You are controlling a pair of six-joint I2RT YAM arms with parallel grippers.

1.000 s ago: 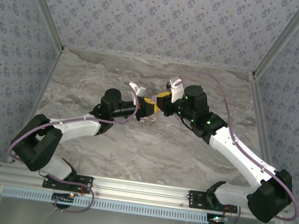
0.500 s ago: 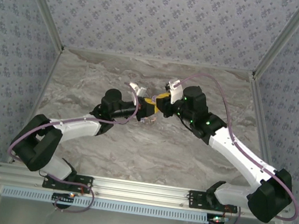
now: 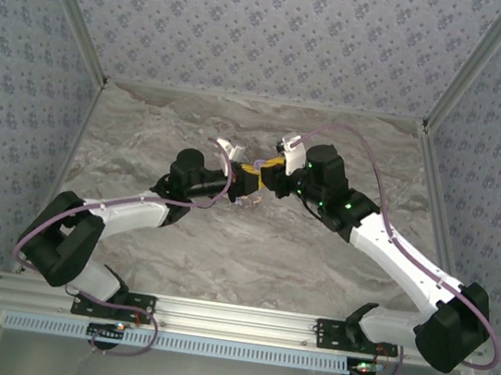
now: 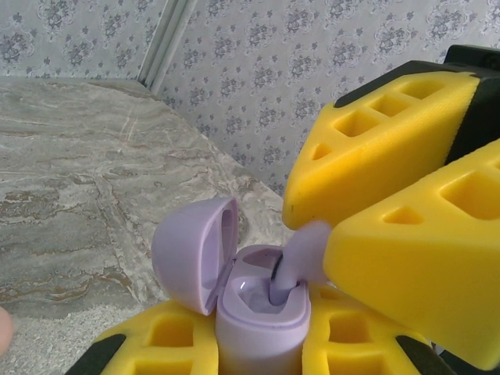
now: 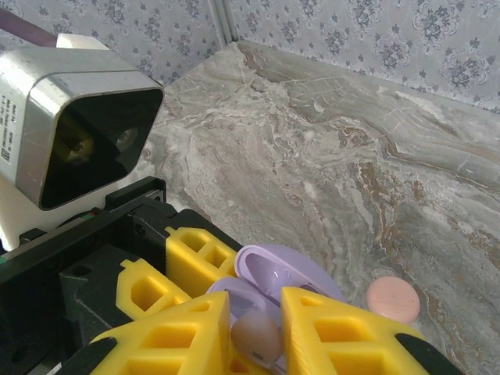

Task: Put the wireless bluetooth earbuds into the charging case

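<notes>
A lilac charging case (image 4: 262, 332) stands upright with my left gripper (image 4: 262, 348) shut on its body, its lid (image 4: 191, 254) hinged open to the left. One pale lilac earbud (image 4: 301, 258) has its stem down in the case's right-hand slot. My right gripper (image 4: 308, 234) comes in from the right, its yellow fingers close against the earbud's head. From the right wrist view the earbud (image 5: 256, 337) fills the gap between the fingers of the right gripper (image 5: 256, 328), below the open lid (image 5: 285, 273). Both grippers meet above the table's middle, left (image 3: 250, 180) and right (image 3: 269, 173).
A pink disc (image 5: 393, 297) lies on the marble table (image 5: 328, 156) just right of the case. The left wrist camera housing (image 5: 78, 117) sits close in front of the right gripper. Patterned walls (image 3: 272, 32) enclose the table at the back and sides.
The right gripper has shifted slightly at the case, lowering the earbud toward its slot. The left arm has stayed still with the case.
</notes>
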